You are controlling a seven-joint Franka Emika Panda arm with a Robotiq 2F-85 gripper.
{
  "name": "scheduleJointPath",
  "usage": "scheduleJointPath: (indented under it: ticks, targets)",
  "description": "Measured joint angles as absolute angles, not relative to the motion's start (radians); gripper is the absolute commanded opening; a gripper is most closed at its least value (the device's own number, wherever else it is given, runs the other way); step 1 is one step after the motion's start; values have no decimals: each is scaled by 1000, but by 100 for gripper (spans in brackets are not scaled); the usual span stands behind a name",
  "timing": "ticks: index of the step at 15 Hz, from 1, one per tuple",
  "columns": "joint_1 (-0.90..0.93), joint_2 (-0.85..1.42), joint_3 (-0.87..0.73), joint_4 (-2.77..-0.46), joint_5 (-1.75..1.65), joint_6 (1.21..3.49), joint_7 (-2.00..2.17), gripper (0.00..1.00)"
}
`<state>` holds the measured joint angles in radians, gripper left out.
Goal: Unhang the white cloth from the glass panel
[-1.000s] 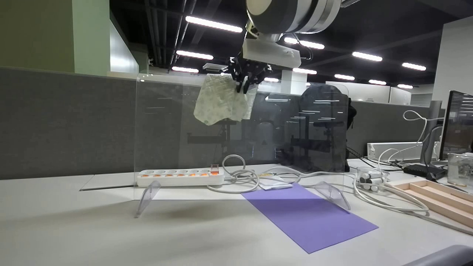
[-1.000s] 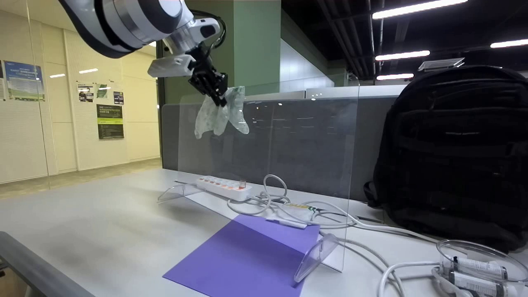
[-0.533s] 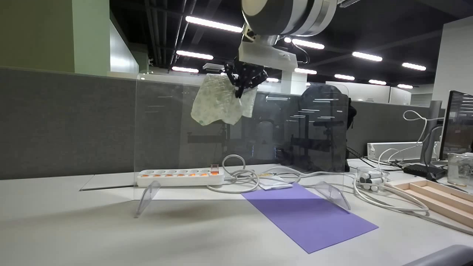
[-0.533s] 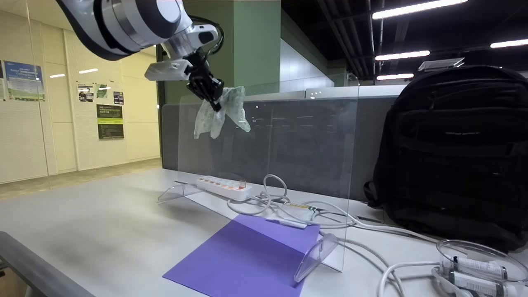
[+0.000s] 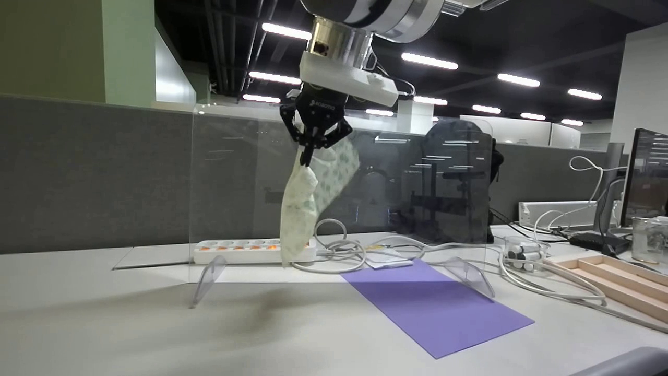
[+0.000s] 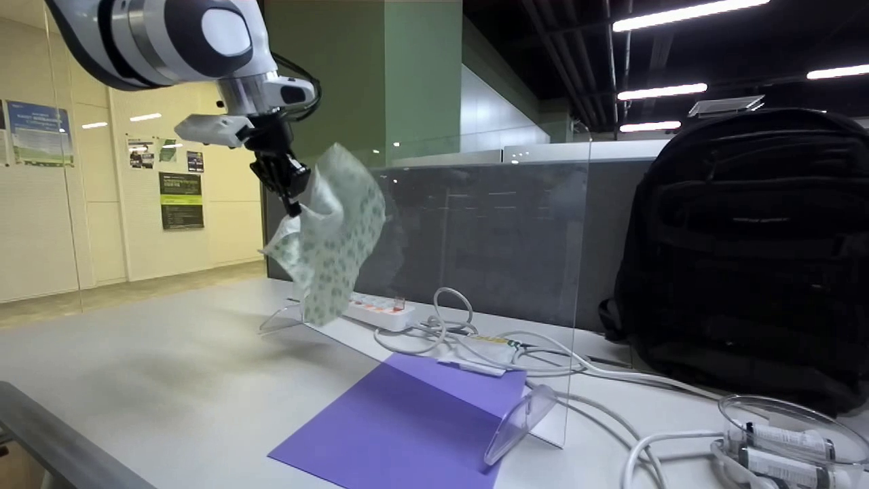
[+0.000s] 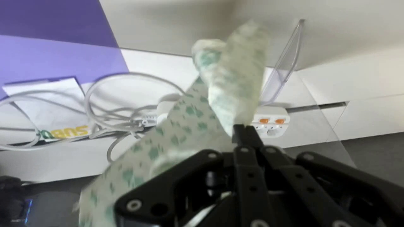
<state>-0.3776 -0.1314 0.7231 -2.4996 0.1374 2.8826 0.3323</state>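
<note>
1. The pincer (image 5: 306, 158) is clenched on the white cloth (image 6: 346, 238), which hangs from it above the bench (image 5: 104, 324).
2. The cloth's long axis runs steeply, a narrow tail pointing down, a spotted flap flaring up and sideways.
3. Partly blurred, it hides some of the power strip (image 5: 237, 254); whether it touches the glass panel (image 6: 485, 244) I cannot tell.
4. The arm (image 6: 187, 41), cut off above, points the pincer downward.

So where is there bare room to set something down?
In an exterior view, the main bare desk patch lies before the panel, left of the mat, running past the left foot to the partition. Crowded: behind the panel, with power strip, cables and packet; at right, with tray and monitor.
</note>
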Motion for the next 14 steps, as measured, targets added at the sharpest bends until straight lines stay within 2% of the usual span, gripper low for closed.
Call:
scheduleJointPath:
  ticks: [3,6,14]
  targets:
    - [-167,-175,531,-2529,180,2781,332,0]
    - [-48,-242,391,-2581,179,2723,336,0]
    - [-29,-329,245,-2717,173,2697,395,0]
